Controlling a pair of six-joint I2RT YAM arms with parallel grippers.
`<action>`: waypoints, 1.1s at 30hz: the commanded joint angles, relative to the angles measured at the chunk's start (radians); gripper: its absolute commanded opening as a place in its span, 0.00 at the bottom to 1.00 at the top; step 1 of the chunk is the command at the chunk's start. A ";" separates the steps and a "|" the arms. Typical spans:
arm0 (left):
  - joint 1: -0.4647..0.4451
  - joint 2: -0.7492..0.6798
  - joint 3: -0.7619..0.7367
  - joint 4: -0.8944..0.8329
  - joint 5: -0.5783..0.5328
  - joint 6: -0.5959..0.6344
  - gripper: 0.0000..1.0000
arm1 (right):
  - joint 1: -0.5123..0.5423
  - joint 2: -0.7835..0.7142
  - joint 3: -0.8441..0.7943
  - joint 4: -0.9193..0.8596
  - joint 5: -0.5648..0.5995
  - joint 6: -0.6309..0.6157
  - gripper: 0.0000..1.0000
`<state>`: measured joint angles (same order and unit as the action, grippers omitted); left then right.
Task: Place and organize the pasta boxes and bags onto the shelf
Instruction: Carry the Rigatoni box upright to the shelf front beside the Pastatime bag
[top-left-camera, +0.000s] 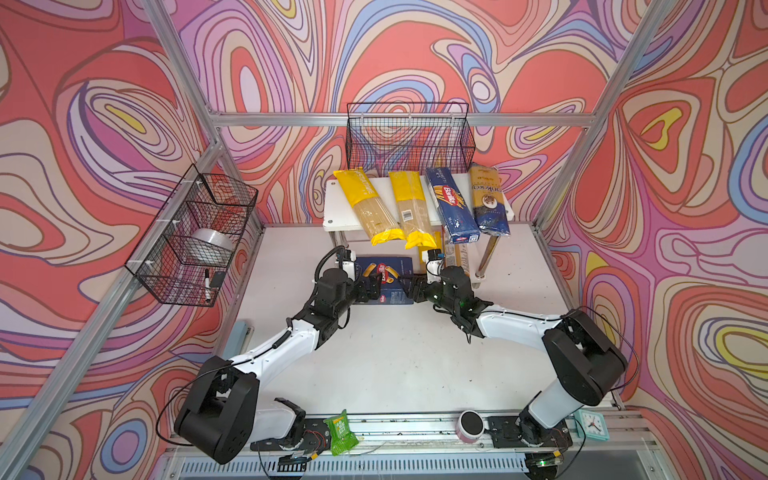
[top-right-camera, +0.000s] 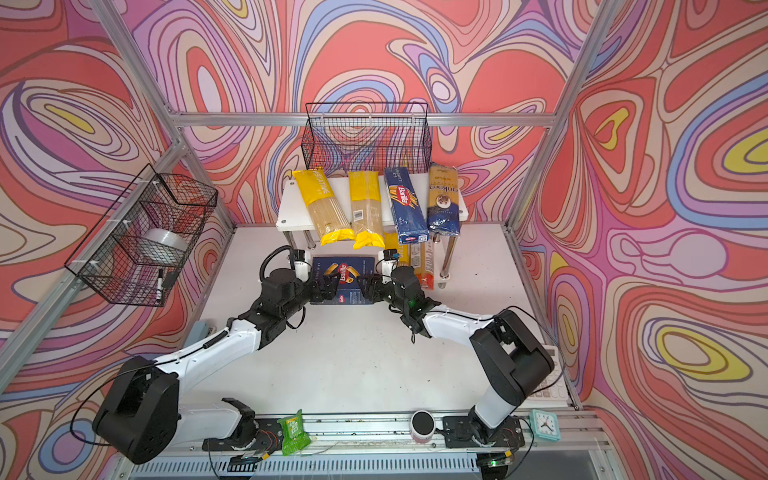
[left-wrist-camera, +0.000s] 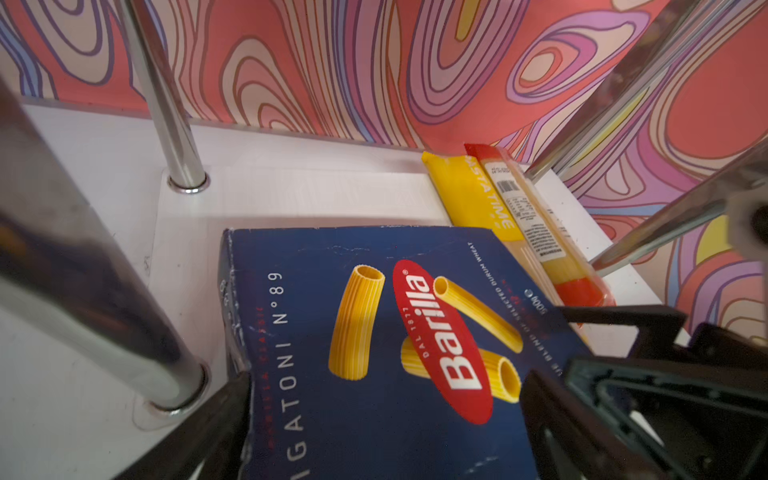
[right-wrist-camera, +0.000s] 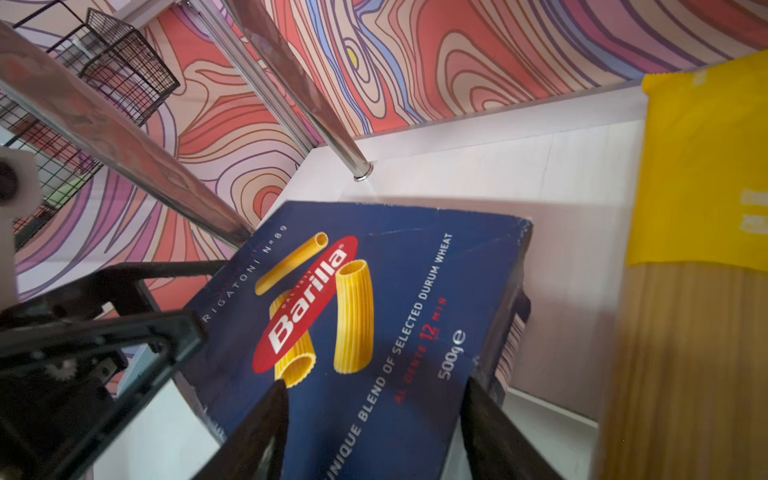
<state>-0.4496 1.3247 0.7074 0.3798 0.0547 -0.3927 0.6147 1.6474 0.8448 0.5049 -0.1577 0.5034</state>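
Note:
The wide Barilla rigatoni box (top-left-camera: 386, 266) (top-right-camera: 345, 266) lies flat with its far end over the shelf's lower board (left-wrist-camera: 291, 195) (right-wrist-camera: 498, 166). My left gripper (top-left-camera: 370, 289) (left-wrist-camera: 386, 378) is open by its left near corner. My right gripper (top-left-camera: 413, 286) (right-wrist-camera: 376, 382) is shut on its right near corner. On the shelf's top board (top-left-camera: 332, 208) lie two yellow-ended bags (top-left-camera: 370, 208) (top-left-camera: 411, 208), the narrow spaghetti box (top-left-camera: 451, 203) and the dark blue bag (top-left-camera: 490, 199). A yellow-ended bag (left-wrist-camera: 469, 187) and the red-ended bag (left-wrist-camera: 540, 232) lie on the lower board, right of the rigatoni box.
Chrome shelf legs (left-wrist-camera: 83, 270) (right-wrist-camera: 124, 137) stand close on the left side of the box. Black wire baskets hang on the back wall (top-left-camera: 409, 137) and the left wall (top-left-camera: 195, 232). A green snack packet (top-left-camera: 340, 432), a small pink tin (top-left-camera: 469, 424) and a clock (top-left-camera: 592, 424) sit at the front rail.

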 joint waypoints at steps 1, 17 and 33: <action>-0.021 0.025 0.057 0.205 0.175 0.011 1.00 | 0.020 0.020 0.033 0.152 -0.145 0.015 0.66; 0.023 0.150 0.079 0.230 0.185 0.007 1.00 | -0.043 0.106 0.105 0.187 -0.152 0.009 0.67; 0.066 0.150 0.115 0.062 0.005 0.123 1.00 | -0.091 0.083 0.166 -0.067 0.075 -0.018 0.71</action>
<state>-0.4000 1.4826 0.8043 0.4637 0.0875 -0.2920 0.5343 1.7531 0.9852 0.5014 -0.1307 0.5056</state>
